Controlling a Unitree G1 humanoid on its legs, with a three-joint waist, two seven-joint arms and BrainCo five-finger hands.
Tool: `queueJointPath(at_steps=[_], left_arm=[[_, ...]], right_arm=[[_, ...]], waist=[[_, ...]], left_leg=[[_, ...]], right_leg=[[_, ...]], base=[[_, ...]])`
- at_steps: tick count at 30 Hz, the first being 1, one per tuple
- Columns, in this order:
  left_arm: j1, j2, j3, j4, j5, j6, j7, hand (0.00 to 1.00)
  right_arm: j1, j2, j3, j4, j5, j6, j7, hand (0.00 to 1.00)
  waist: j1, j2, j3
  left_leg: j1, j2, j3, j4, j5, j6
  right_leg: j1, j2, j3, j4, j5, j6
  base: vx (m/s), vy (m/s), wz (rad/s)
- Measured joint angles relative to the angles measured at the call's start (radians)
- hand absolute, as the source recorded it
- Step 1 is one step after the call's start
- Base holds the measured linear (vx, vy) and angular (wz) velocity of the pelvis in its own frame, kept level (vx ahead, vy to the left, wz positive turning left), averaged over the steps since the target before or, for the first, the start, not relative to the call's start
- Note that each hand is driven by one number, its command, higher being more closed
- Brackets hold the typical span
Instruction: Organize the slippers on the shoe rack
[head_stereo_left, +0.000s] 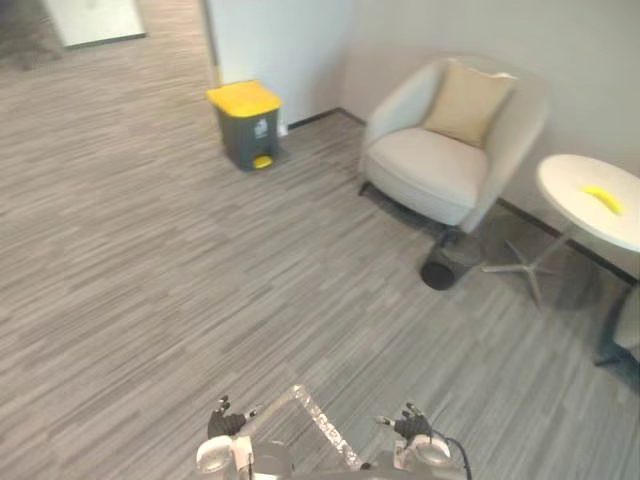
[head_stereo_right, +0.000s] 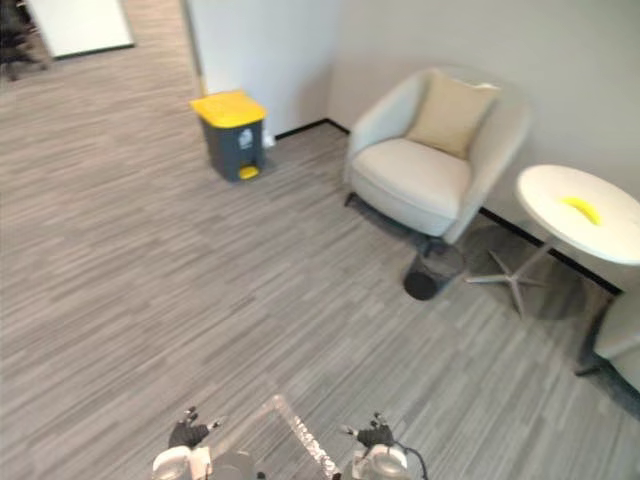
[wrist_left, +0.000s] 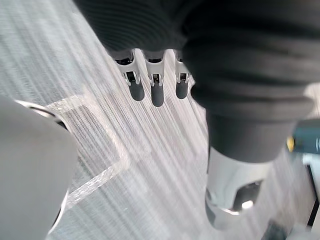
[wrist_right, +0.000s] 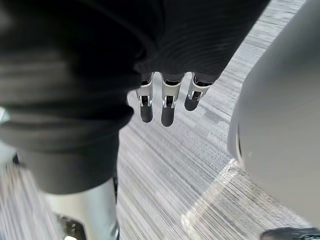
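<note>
Left eye view puts my left robot hand (head_stereo_left: 225, 421) low and close to me. Its own wrist view shows the fingers (wrist_left: 157, 93) straight and loose, holding nothing. Just right of that hand, a shiny strip of tape (head_stereo_left: 322, 420) lies on the grey floor (head_stereo_left: 150, 260). Right of the tape is my right robot hand (head_stereo_left: 412, 425). Its fingers (wrist_right: 167, 112) are straight and empty too.

I cannot tell where the slippers or the shoe rack are from here, so I think my job now is to find them. To do that well, I would turn slowly, keep both hands low and loose, and look all round before I walk.

Now I count, left to right.
- Far ahead of the left robot hand: one bin (head_stereo_left: 247, 125) with a yellow lid.
- Far ahead of the right robot hand: one pale armchair (head_stereo_left: 440, 165) with one cushion (head_stereo_left: 467, 102).
- Nearer to that hand: one small black basket (head_stereo_left: 445, 265).
- Further right: one round white surface (head_stereo_left: 570, 185) with one banana (head_stereo_left: 604, 199) on it.
- Robot hands: two.
</note>
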Motion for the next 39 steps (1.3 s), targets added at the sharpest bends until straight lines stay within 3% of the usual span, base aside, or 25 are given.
queueJointPath(at_steps=[1, 5, 6, 7, 9, 10, 11, 13, 15, 16, 18, 24, 30, 39], left_arm=[[-0.008, 0.001, -0.011, 0.017, 0.000, 0.001, -0.004, 0.00], [-0.006, -0.004, -0.018, 0.014, 0.000, 0.002, -0.018, 0.00], [-0.003, -0.004, -0.015, -0.006, 0.000, 0.002, -0.022, 0.00], [0.007, -0.012, -0.008, -0.039, -0.003, 0.001, -0.022, 0.00], [0.018, -0.017, -0.005, -0.054, -0.012, 0.001, -0.022, 0.00], [0.022, -0.018, -0.005, -0.065, -0.013, 0.001, -0.022, 0.00], [0.029, -0.024, -0.003, -0.071, -0.013, 0.002, -0.022, 0.00], [0.033, -0.027, -0.002, -0.079, -0.015, 0.001, -0.021, 0.00], [0.035, -0.042, -0.003, -0.081, -0.022, 0.001, -0.019, 0.00], [0.037, -0.046, -0.003, -0.079, -0.023, 0.000, -0.019, 0.00], [0.031, -0.029, 0.005, -0.058, -0.031, -0.001, -0.016, 0.00], [0.016, -0.013, 0.005, 0.006, -0.029, -0.003, -0.014, 0.00], [0.013, -0.028, 0.005, 0.038, -0.030, -0.002, -0.015, 0.00], [0.017, -0.027, 0.005, 0.040, -0.031, -0.003, -0.020, 0.00]], right_arm=[[-0.010, -0.008, -0.003, 0.004, -0.004, -0.003, 0.000, 0.00], [-0.016, -0.027, -0.005, 0.035, -0.003, -0.011, 0.000, 0.00], [-0.014, -0.027, -0.004, 0.039, -0.001, -0.011, 0.000, 0.00], [-0.013, -0.028, -0.002, 0.036, 0.000, -0.012, 0.000, 0.00], [-0.012, -0.029, -0.002, 0.028, 0.006, -0.011, -0.001, 0.00], [-0.009, -0.026, -0.001, 0.026, 0.008, -0.010, -0.002, 0.00], [-0.017, -0.028, -0.002, 0.025, 0.008, -0.009, -0.004, 0.00], [-0.019, -0.027, -0.003, 0.024, 0.009, -0.007, -0.008, 0.00], [-0.018, -0.030, -0.003, 0.023, 0.009, -0.005, -0.012, 0.00], [-0.017, -0.034, -0.003, 0.021, 0.009, -0.005, -0.012, 0.00], [0.002, -0.013, -0.005, 0.023, 0.008, 0.002, -0.012, 0.00], [0.026, -0.004, -0.019, 0.024, 0.009, 0.002, -0.012, 0.00], [0.030, 0.005, -0.085, 0.024, 0.047, 0.001, -0.013, 0.00], [0.033, 0.006, -0.125, 0.025, 0.076, 0.001, -0.013, 0.00]], waist=[[-0.012, 0.015, 0.006], [-0.015, 0.031, 0.002], [-0.010, 0.032, 0.004], [-0.004, 0.050, 0.008], [-0.003, 0.062, 0.013], [0.004, 0.055, 0.014], [0.004, 0.056, 0.016], [0.006, 0.052, 0.014], [0.007, 0.066, 0.001], [0.008, 0.085, -0.007], [0.009, 0.035, -0.029], [0.008, 0.011, -0.058], [0.003, 0.037, -0.079], [0.003, 0.031, -0.086]], left_leg=[[-0.001, 0.001, -0.029, -0.011, 0.015, -0.005], [-0.014, 0.017, -0.076, 0.041, 0.027, -0.012], [-0.067, 0.034, -0.091, 0.164, 0.027, -0.013], [-0.140, 0.067, -0.109, 0.340, 0.044, -0.031], [-0.185, 0.079, -0.143, 0.456, 0.085, -0.023], [-0.229, 0.074, -0.167, 0.533, 0.102, -0.013], [-0.238, 0.059, -0.205, 0.509, 0.049, -0.018], [-0.245, 0.024, -0.291, 0.391, 0.010, -0.033], [-0.219, -0.004, -0.441, 0.138, 0.030, -0.051], [-0.212, 0.002, -0.468, 0.092, 0.062, -0.088], [-0.184, -0.021, -0.403, 0.062, 0.069, -0.062], [-0.078, -0.058, -0.309, -0.056, 0.070, -0.032], [-0.013, -0.055, -0.292, -0.117, 0.072, -0.029], [0.036, -0.029, -0.238, -0.167, 0.073, -0.031]], right_leg=[[0.012, 0.019, 0.014, -0.048, 0.024, -0.011], [0.053, 0.053, 0.028, -0.133, 0.047, -0.013], [0.067, 0.061, 0.032, -0.145, 0.040, -0.014], [0.073, 0.079, 0.053, -0.142, 0.031, -0.020], [0.084, 0.096, 0.080, -0.142, 0.029, -0.026], [0.095, 0.096, 0.122, -0.143, 0.029, -0.030], [0.095, 0.096, 0.165, -0.140, 0.029, -0.032], [0.083, 0.091, 0.220, -0.138, 0.036, -0.034], [0.041, 0.101, 0.277, -0.107, 0.025, -0.008], [0.037, 0.112, 0.291, -0.100, 0.022, -0.001], [0.051, 0.080, 0.335, -0.129, 0.040, 0.036], [0.108, 0.024, 0.401, -0.227, 0.059, 0.066], [0.152, 0.027, 0.391, -0.265, 0.066, 0.073], [0.159, 0.043, 0.395, -0.301, 0.109, 0.068]], base=[[0.04, -0.071, -0.62], [0.02, -0.064, -0.07], [-0.01, -0.047, -0.24], [0.00, -0.048, -0.34], [0.03, 0.008, -0.61], [0.10, 0.064, -1.00], [0.10, 0.082, -0.92], [0.11, 0.142, -0.91], [0.10, 0.243, -0.98], [0.17, 0.282, -0.84], [0.18, 0.169, -0.53], [0.17, 0.123, -0.36], [0.15, -0.003, -0.10], [0.04, -0.013, -0.20]])
